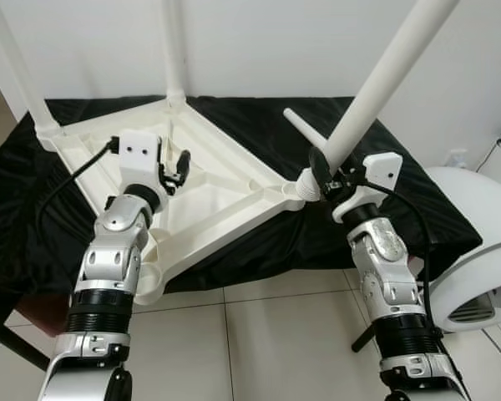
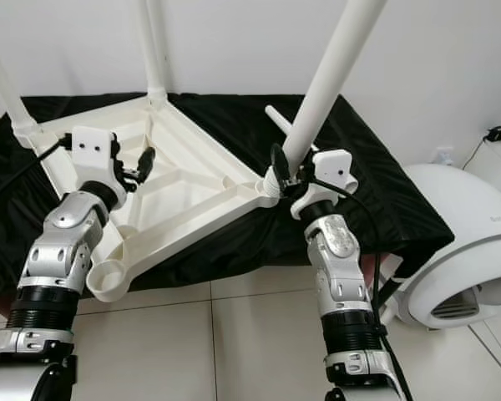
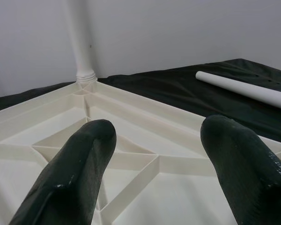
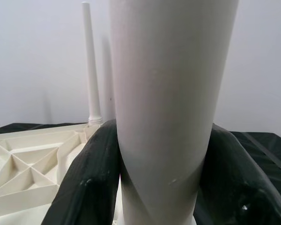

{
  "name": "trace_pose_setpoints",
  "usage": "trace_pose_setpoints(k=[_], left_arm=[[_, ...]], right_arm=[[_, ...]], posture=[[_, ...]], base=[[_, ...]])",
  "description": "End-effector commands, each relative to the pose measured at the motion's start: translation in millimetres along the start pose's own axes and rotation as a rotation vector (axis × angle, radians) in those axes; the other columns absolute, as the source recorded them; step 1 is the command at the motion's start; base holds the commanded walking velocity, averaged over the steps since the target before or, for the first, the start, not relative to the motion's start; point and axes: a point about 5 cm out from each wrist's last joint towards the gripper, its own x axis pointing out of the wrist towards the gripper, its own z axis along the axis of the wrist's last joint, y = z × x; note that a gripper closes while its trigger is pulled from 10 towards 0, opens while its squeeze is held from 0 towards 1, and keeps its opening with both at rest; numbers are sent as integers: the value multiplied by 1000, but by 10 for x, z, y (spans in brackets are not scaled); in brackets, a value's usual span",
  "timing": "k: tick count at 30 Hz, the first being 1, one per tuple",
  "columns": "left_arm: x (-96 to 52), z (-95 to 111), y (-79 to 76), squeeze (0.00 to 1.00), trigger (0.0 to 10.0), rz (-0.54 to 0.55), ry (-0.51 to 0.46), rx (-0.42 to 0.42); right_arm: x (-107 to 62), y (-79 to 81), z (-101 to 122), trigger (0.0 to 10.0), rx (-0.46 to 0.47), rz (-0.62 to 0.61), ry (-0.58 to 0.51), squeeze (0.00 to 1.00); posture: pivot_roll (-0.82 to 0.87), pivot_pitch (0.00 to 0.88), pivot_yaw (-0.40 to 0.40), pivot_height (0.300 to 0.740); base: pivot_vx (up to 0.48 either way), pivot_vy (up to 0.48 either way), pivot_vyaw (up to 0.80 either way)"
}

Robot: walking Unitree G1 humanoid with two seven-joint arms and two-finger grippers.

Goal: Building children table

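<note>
On the black cloth (image 1: 259, 125): a white tabletop (image 1: 209, 188) lies upside down, ribbed underside up, one corner past the cloth's front edge.
Tabletop corners: far corner and left corner each carry an upright leg (image 1: 174, 50); near corner socket (image 1: 146, 284) is open, overhanging the tiled floor (image 1: 259, 334).
Right corner: a leg (image 1: 376, 83) is held beside the socket, tilted up and to the right.
Right gripper (image 1: 321, 171): fingers clamped on that leg just above the socket; in the right wrist view the fingers (image 4: 91, 178) press both sides of the tube.
Left gripper (image 1: 182, 167): above the tabletop's ribs near its left side, fingers (image 3: 79, 164) apart, holding nothing.
Spare leg (image 1: 305, 127): lying on the cloth behind the right corner.
Right of the cloth: a white domed appliance (image 1: 476, 242) on the floor.
</note>
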Motion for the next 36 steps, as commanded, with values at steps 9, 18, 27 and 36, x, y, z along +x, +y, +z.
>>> trace_pose_setpoints(k=[9,18,27,36], left_arm=[[-91,1,35,0,10000,-6,-17,-14],[-99,-5,51,0,10000,14,-14,-17],[-126,4,84,0,10000,31,-16,-25],[-132,17,84,0,10000,31,-22,-28]], right_arm=[[-18,-15,64,10000,-9,6,-37,0],[-10,-9,66,10000,-8,11,-37,0],[4,1,69,10000,-11,19,-38,0],[-5,5,72,10000,-11,23,-38,0]], posture=[[-44,45,15,740],[-40,49,8,740],[-39,47,3,740],[-40,48,0,740]], base=[[0,0,0],[0,0,0],[0,0,0],[271,0,0]])
